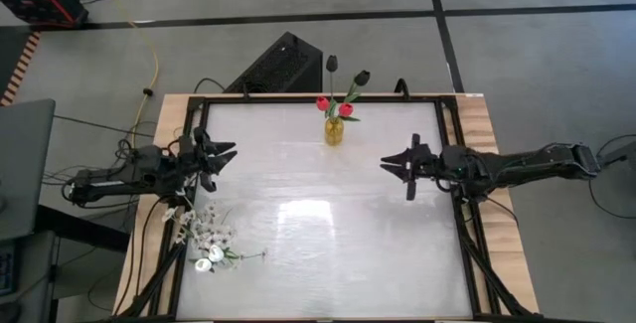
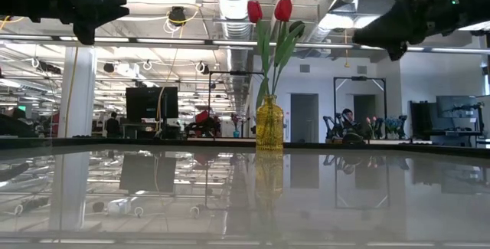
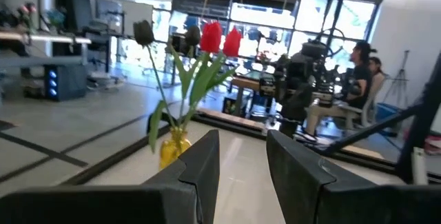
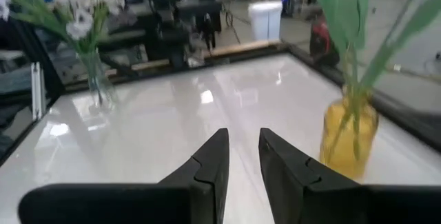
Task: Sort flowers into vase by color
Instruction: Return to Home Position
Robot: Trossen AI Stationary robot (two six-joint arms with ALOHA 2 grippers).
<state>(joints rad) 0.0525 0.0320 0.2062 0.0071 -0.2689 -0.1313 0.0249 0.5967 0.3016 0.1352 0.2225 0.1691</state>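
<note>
The yellow-amber vase (image 1: 334, 131) (image 2: 269, 124) stands on its base near the table's far edge. It holds two red tulips (image 1: 323, 104) (image 2: 283, 8) and two black tulips (image 1: 362, 78) (image 3: 142, 32) by their stems. White flowers (image 1: 207, 232) (image 4: 76, 17) stand in a clear glass vase (image 4: 100, 86) at the near left. My left gripper (image 1: 232, 152) (image 3: 242, 138) hangs open above the table's left side. My right gripper (image 1: 386, 162) (image 4: 243, 136) hangs open above the right side. Both point toward the table's middle, and neither holds anything.
A dark metal frame (image 1: 452, 164) runs around the glossy white table top. Bare surface lies between the two grippers and toward the near edge. A black box (image 1: 283, 65) sits on the floor beyond the far edge. People sit in the room behind (image 3: 362, 72).
</note>
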